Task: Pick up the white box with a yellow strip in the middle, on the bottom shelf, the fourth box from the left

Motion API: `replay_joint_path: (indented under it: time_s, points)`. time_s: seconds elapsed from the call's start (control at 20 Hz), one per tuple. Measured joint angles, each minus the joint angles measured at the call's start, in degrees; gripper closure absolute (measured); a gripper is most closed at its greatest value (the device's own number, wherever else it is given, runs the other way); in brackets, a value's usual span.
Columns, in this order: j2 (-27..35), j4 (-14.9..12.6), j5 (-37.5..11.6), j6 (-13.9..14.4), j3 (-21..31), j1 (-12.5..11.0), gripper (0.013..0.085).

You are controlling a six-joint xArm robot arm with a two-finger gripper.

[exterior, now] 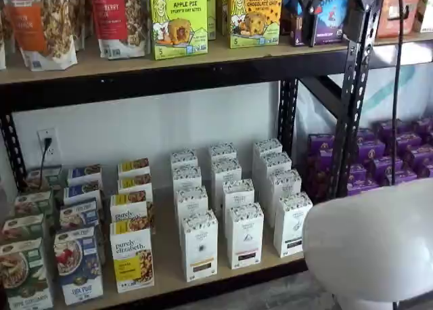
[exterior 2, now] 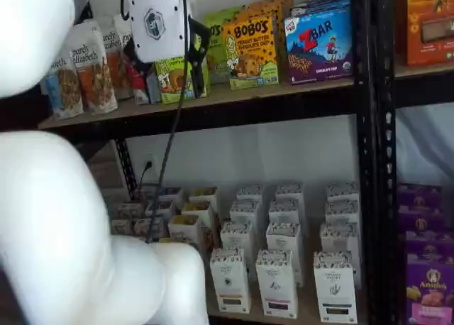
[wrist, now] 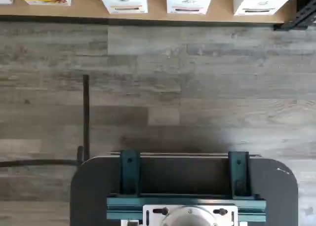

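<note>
nothing of the pick had been done yet, as far as the frames showed. the white box (exterior: 199,245) stood upright at the front of its column on the bottom shelf (exterior: 223,281), its yellowish-tan strip low on the front face, just right of the purely elizabeth box (exterior: 132,257) and left of a like carton with a darker strip (exterior: 245,235). in the other fixed camera it was the leftmost front carton (exterior 2: 230,279), untouched, with nothing near it.

the tool (exterior 2: 160,21) hung high, level with the upper shelf's snack boxes (exterior 2: 250,50), well apart from the bottom row. only its white body, some dark parts beside it and a cable showed there; the fingers were not plainly visible, so i could not tell whether it was wide or narrow. it appeared to hold nothing.

the wrist view looked down on grey plank floor (wrist: 197,88), with the front edge of the shelf and the tops of several cartons at the far side, and the dark mount with teal brackets (wrist: 183,186) in view.

by my judgement, everything remained: descending to the bottom row, lining up with the target, closing on it, and drawing it out.
</note>
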Motion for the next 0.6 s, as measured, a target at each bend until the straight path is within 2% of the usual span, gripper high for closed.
replay_joint_path:
  time_s: [0.1,0.2,0.6]
  points:
    - [0.77,2.85,1.43,-1.13,-0.63,-2.60,0.0130]
    - [0.79,4.10,1.57,-1.61,-0.65,-3.51,0.0130]
    - [0.39,3.24,-0.80,-0.11,1.52,-1.35,0.0130]
